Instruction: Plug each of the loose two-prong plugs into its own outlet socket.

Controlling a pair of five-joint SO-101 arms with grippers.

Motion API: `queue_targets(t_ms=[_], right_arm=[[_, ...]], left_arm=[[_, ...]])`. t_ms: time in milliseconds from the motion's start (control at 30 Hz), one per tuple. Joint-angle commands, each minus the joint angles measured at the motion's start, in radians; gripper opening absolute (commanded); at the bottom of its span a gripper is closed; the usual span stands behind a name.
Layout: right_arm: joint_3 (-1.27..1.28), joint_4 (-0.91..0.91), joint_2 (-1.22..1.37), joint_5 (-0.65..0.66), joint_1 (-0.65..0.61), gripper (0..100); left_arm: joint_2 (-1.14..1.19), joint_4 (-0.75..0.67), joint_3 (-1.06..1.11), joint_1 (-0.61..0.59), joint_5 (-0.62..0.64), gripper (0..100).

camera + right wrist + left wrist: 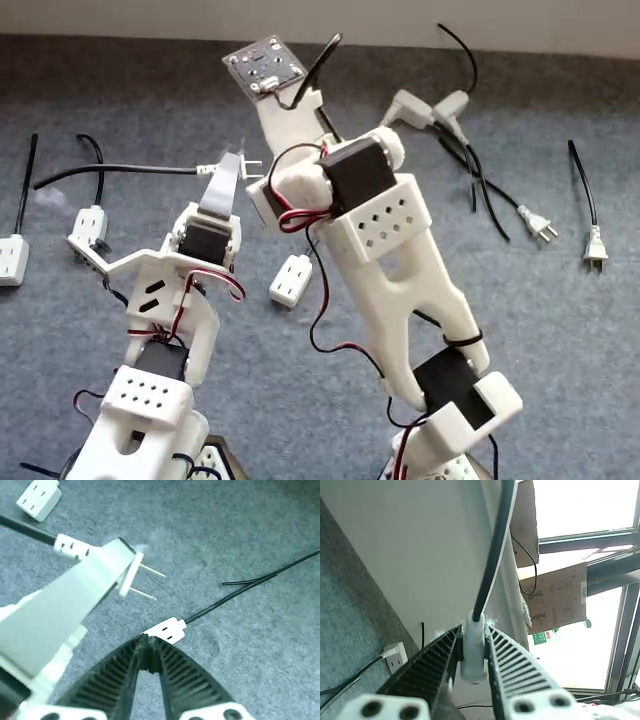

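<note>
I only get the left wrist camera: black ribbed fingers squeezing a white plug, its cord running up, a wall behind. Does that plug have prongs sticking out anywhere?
Observer: Yes, the right wrist view shows the plug with two bare prongs jutting past the left gripper, over the carpet.
Visitor: Is the other arm close?
Observer: The right gripper hangs just beside those prongs, fingers together, nothing at its tips.
Visitor: Any free socket?
Observer: A white outlet block lies on the carpet between the two arms, nothing plugged into it.
</note>
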Motion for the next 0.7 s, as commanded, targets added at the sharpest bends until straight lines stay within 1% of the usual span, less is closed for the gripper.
queue_targets(t_ms=[0,167,267,367,667], right_arm=[[-0.038,-0.004,-0.044,-0.044,-0.021,0.8],[0.027,-0.07,-0.024,-0.051,-0.021,0.8],[0.062,-0.131,0.001,-0.048,-0.012,0.8],[0.073,-0.18,0.028,-0.044,0.019,0.8],[0.065,-0.295,0.077,-0.041,0.104,0.8]], left_arm=[[0.004,-0.002,-0.047,0.018,0.009,1],[-0.004,-0.003,-0.045,0.019,0.014,1],[-0.004,0.0,-0.041,0.044,0.012,1],[-0.004,0.002,-0.039,0.065,0.011,1],[-0.004,-0.003,-0.027,0.068,0.011,1]])
